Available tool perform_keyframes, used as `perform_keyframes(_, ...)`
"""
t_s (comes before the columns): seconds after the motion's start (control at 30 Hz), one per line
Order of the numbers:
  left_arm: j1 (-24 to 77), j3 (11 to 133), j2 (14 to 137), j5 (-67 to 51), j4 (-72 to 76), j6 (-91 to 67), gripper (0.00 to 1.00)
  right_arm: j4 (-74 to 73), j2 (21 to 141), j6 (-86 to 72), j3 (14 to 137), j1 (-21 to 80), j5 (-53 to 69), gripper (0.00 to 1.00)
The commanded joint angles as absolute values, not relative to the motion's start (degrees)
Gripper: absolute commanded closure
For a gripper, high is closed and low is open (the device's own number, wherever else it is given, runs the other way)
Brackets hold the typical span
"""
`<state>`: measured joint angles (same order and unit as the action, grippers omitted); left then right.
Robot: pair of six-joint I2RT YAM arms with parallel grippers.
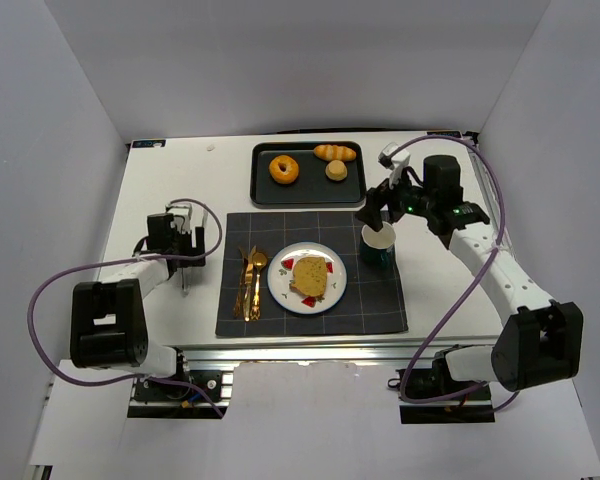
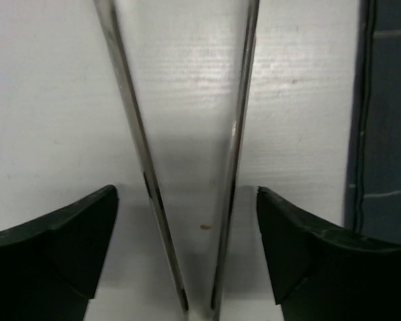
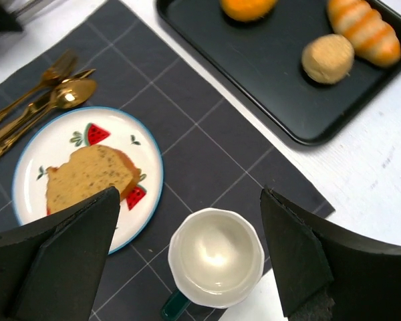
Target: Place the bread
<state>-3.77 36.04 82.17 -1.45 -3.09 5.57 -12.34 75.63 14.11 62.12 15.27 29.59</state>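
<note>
The bread (image 1: 309, 276), a flat tan slice with a darker crust, lies on a white plate with watermelon prints (image 1: 279, 290) on the dark placemat. It also shows in the right wrist view (image 3: 87, 175) on the plate (image 3: 60, 144). My right gripper (image 1: 378, 215) is open and empty, hovering over a dark green cup with a white inside (image 3: 216, 257) to the right of the plate, fingers (image 3: 73, 254) wide apart. My left gripper (image 1: 185, 250) is open over the white table left of the mat. Metal tongs (image 2: 130, 120) lie between its fingers, which do not touch them.
A black tray (image 1: 265, 190) at the back holds an orange ring doughnut (image 1: 284, 168), a golden roll (image 1: 335, 152) and a small bun (image 1: 335, 171). Gold cutlery (image 1: 250, 285) lies on the checked placemat (image 1: 380, 300) left of the plate. White walls surround the table.
</note>
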Motion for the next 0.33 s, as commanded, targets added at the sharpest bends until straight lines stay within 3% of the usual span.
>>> perform_keyframes(0.0,-4.56,34.75,79.22,-1.42,-0.89,4.58,0.02,-12.30,75.85,10.59,65.62,15.98,21.72,0.11)
perform_keyframes(0.3,-5.03,38.55,66.80,0.21,-5.61,-2.15,0.02,-14.59,77.50,7.84,70.16,18.24,17.65,0.11)
